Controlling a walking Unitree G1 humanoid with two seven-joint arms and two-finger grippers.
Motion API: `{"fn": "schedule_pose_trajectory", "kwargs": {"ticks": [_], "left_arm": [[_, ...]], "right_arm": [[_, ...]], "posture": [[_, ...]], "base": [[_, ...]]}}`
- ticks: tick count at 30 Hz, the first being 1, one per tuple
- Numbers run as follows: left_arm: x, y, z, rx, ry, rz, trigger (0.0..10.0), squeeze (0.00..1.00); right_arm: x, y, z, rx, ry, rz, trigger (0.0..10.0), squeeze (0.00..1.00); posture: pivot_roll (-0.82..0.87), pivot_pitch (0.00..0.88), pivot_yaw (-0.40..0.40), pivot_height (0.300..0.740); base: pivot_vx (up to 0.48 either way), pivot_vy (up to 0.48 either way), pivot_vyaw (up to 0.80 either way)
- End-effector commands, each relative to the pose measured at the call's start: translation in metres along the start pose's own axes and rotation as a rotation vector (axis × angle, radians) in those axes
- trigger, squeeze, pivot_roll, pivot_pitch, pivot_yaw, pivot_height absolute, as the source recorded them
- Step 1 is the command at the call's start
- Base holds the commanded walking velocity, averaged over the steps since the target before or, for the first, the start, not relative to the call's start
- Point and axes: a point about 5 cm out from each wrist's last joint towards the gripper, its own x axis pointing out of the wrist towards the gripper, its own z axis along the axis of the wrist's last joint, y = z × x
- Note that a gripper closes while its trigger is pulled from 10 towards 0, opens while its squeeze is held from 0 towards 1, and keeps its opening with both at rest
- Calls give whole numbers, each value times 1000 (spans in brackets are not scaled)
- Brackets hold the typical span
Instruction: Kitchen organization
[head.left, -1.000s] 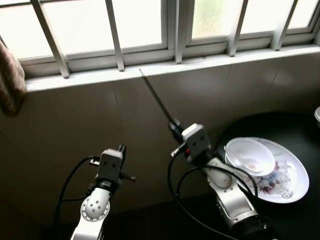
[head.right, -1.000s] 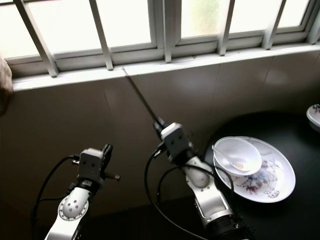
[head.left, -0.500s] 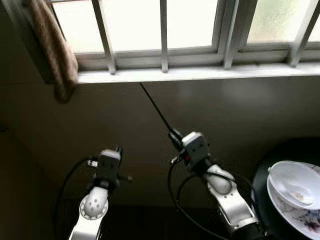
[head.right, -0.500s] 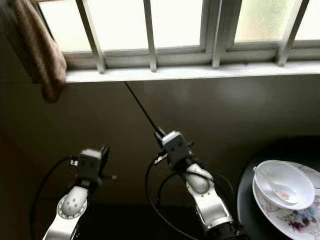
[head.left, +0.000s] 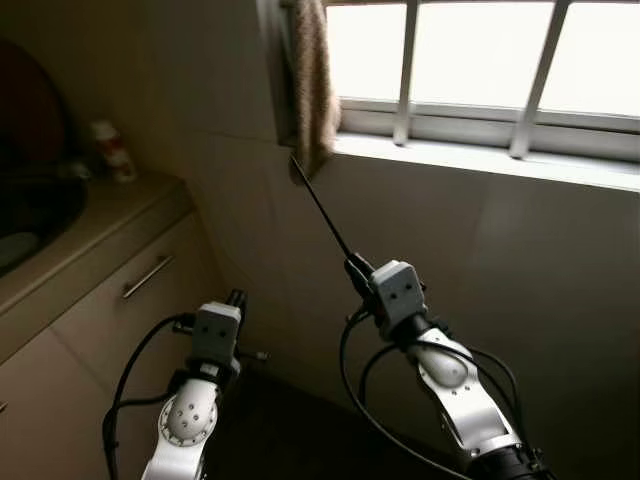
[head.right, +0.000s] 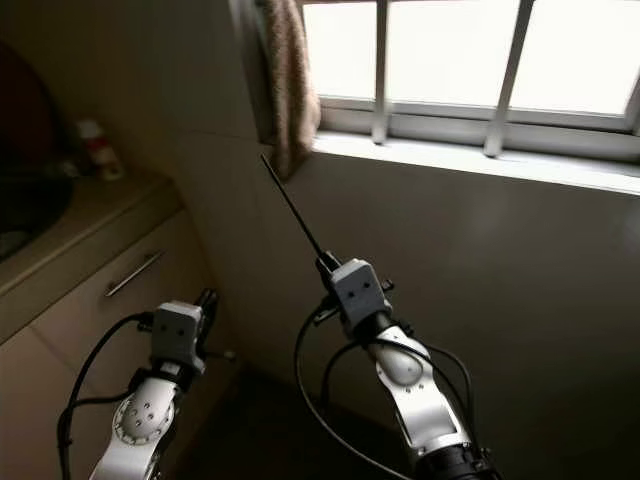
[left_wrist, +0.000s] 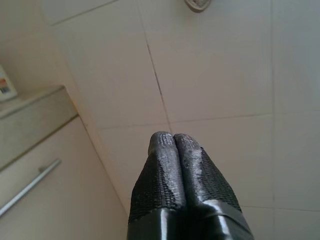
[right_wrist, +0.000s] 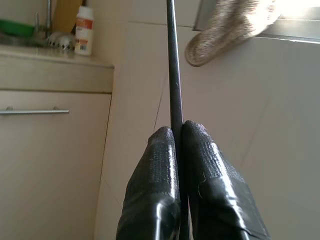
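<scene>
Turning left, the robot has swung its view off the plate and bowl toward a counter (head.left: 95, 225) with drawers, while the right gripper (right_wrist: 178, 131) stays pinched on a thin black stick (head.left: 320, 208) and the left gripper (left_wrist: 173, 142) is closed on nothing.

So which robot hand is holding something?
The right gripper. Its fingers are shut on a thin black stick pointing up toward the hanging cloth. The left gripper is shut on nothing.
</scene>
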Motion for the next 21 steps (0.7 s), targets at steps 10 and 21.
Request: {"fn": "schedule_pose_trajectory", "kwargs": {"ticks": [10, 21], "left_arm": [[4, 2, 3, 15, -17, -6, 10000, 0], [7, 5, 10, -8, -46, 7, 10000, 0]], "right_arm": [[3, 0, 5, -22, -18, -4, 0, 0], [9, 0, 10, -48, -45, -9, 0, 0]], "posture": [[-103, 0, 56, 740], [-99, 0, 56, 740]], "base": [[0, 0, 800], [0, 0, 800]]}}
